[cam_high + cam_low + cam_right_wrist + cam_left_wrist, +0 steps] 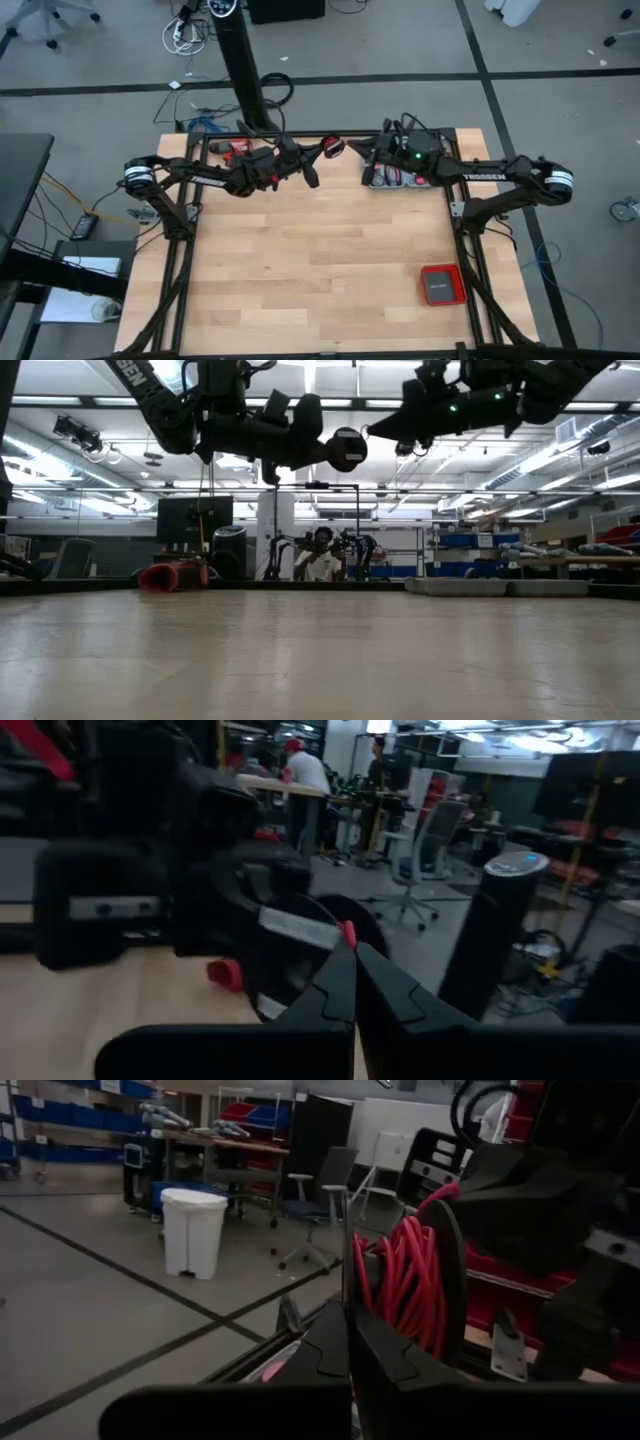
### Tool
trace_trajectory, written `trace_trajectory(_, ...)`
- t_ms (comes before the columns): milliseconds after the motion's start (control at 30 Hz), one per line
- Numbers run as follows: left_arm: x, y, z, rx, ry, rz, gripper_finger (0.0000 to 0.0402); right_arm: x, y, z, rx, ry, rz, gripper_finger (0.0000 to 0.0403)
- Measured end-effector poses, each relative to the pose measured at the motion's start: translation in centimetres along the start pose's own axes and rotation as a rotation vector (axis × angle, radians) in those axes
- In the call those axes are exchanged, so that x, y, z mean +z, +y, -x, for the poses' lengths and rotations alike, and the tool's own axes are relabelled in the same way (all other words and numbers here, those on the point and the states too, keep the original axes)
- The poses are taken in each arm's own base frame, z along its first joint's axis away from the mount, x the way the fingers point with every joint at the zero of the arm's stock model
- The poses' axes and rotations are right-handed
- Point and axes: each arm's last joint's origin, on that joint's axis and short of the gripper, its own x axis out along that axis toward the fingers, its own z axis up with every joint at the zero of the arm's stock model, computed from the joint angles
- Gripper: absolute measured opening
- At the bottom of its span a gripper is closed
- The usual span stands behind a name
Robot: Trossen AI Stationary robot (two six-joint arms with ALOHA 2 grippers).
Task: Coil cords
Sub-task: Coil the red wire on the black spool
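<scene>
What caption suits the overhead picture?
Two robot arms meet at the wooden table's far edge; a red box sits near the front.

A light butcher-block wooden table (pixel 320 270) with a black metal frame around its edges carries the things. A flat red square box with a grey middle (pixel 441 285) lies on it near the right edge, toward the front, well apart from everything else. At the far edge, a red-and-black power drill (pixel 232 150) lies left of centre, and a light grey tray holding red and grey items (pixel 395 178) sits right of centre.
</scene>
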Motion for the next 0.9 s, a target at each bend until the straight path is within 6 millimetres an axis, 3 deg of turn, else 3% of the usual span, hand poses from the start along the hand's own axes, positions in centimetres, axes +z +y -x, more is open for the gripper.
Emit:
trace_trajectory(400,0.3,-0.5,0.1,-0.021,-0.039,0.010,0.0000,1.3,2.2,-4.4,0.067,0.000,-0.053,0.0000)
trace_trajectory(900,0.9,-1.7,0.4,-0.119,-0.107,0.029,0.0000,1.8,3.7,-4.4,0.140,-0.027,-0.031,0.0002)
